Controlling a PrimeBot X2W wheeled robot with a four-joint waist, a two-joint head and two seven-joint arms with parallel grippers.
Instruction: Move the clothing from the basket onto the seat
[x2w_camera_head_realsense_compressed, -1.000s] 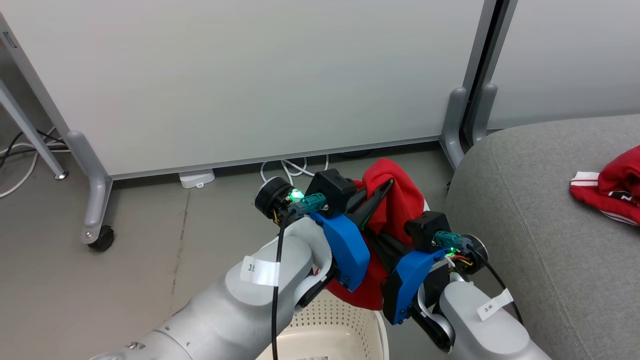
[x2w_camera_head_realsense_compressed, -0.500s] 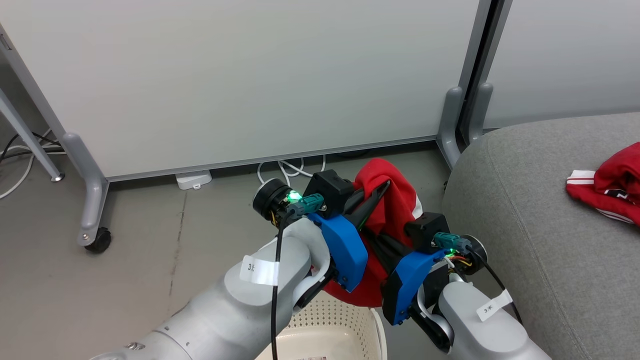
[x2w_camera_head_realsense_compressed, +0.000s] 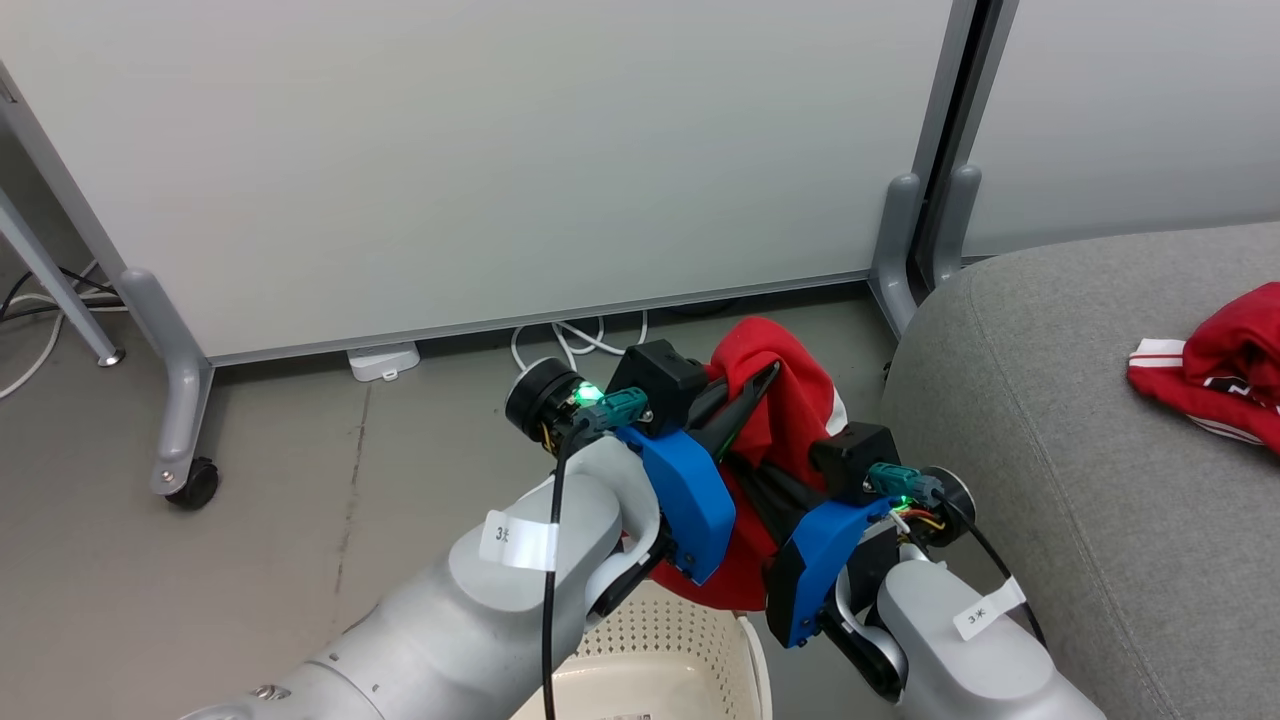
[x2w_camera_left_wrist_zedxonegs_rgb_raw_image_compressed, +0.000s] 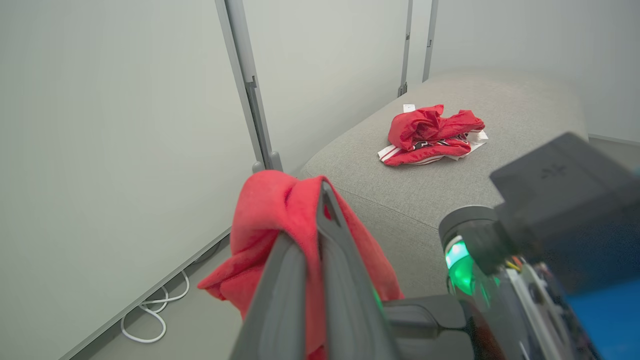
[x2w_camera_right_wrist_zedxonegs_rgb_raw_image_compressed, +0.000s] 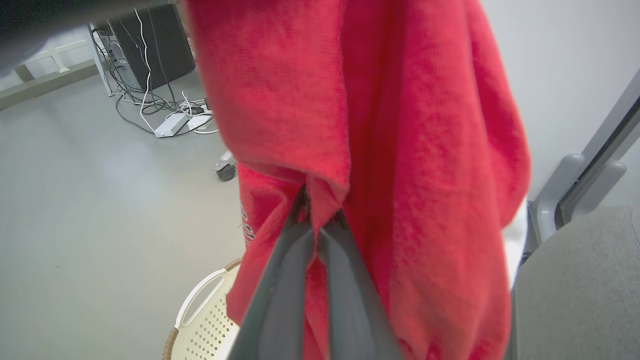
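Left gripper (x2w_camera_head_realsense_compressed: 762, 380) and right gripper (x2w_camera_right_wrist_zedxonegs_rgb_raw_image_compressed: 312, 227), mid-frame, both pinch the red garment (x2w_camera_head_realsense_compressed: 800, 410); its drooping hem could catch the basket (x2w_camera_head_realsense_compressed: 660, 635) rim and tug the cloth loose.

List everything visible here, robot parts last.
held garment: one, red, hanging above the basket, in both grippers
striped-trim garment: one, red with white trim, crumpled on the seat
basket: one, cream, on the floor below the arms
seat: one, light grey, right of the basket
partition panels: several, white, grey frames, behind
cables: several, white, floor by the panels
left gripper: one, dark fingers, shut on the held garment
right gripper: one, dark fingers, shut on the held garment
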